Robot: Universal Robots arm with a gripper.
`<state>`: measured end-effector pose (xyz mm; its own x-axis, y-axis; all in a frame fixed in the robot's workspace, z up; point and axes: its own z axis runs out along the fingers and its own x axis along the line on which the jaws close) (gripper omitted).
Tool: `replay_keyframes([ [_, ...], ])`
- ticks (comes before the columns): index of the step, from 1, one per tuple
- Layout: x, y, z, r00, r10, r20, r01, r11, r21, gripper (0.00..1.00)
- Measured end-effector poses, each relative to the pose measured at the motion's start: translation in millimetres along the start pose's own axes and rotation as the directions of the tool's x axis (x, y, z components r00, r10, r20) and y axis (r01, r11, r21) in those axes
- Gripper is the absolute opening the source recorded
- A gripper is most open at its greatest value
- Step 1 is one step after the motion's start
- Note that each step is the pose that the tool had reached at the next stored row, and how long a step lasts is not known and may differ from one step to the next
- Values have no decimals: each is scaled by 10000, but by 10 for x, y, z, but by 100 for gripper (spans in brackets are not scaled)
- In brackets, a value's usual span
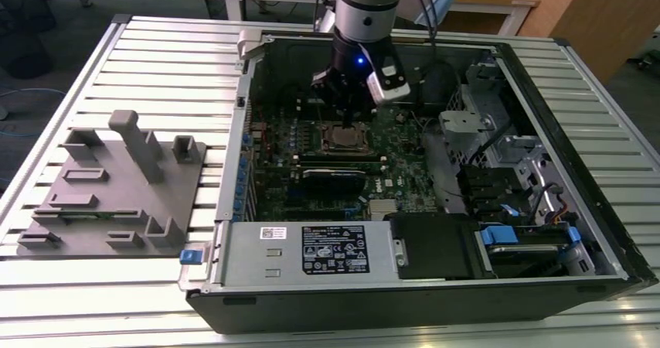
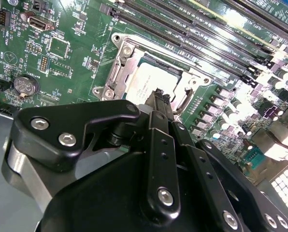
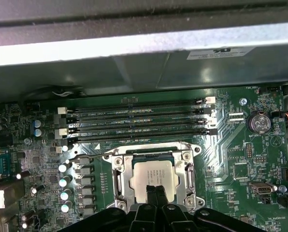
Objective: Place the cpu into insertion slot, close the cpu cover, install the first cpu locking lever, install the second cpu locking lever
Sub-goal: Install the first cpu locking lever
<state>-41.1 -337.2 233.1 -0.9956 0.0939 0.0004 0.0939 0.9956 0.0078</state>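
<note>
An open computer case (image 1: 413, 286) lies on a slatted worktop (image 1: 154, 54). A grey parts tray (image 1: 113, 185) sits at 9 o'clock from it, on the exterior view's left. The robot arm (image 1: 366, 8) reaches down into the case, and its gripper (image 1: 351, 120) is over the socket (image 1: 345, 138), which lies at 12 o'clock from a long black card (image 1: 335, 174).

In both wrist views the silver chip (image 3: 152, 173) (image 2: 146, 82) already sits flat in the socket. The silver cover (image 3: 119, 179) (image 2: 127, 60) appears to lie down around it, framing the chip's top.

The gripper (image 3: 156, 191) (image 2: 159, 96) is clenched with its fingers pressed together, grasping nothing. Its tips are at the chip's near edge, away from a thin wire lever (image 2: 184, 101).

Seating the chip looks done and the cover looks closed. It is unclear whether either lever is locked.
</note>
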Motion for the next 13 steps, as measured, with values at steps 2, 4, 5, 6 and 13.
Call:
replay_keyframes([
  [2, 0, 0, -8, 10000, 0, 1, 0, 10000, -2, 11],
  [4, 0, 1, -17, 10000, 0, 1, 0, 10000, -2, 11],
  [5, 0, 1, -19, 10000, 0, 2, 0, 10000, -4, 11],
  [6, 0, 1, -24, 10000, 0, 1, 0, 10000, -3, 11],
  [13, 0, 1, -29, 10000, 0, 1, 0, 10000, -3, 11],
])
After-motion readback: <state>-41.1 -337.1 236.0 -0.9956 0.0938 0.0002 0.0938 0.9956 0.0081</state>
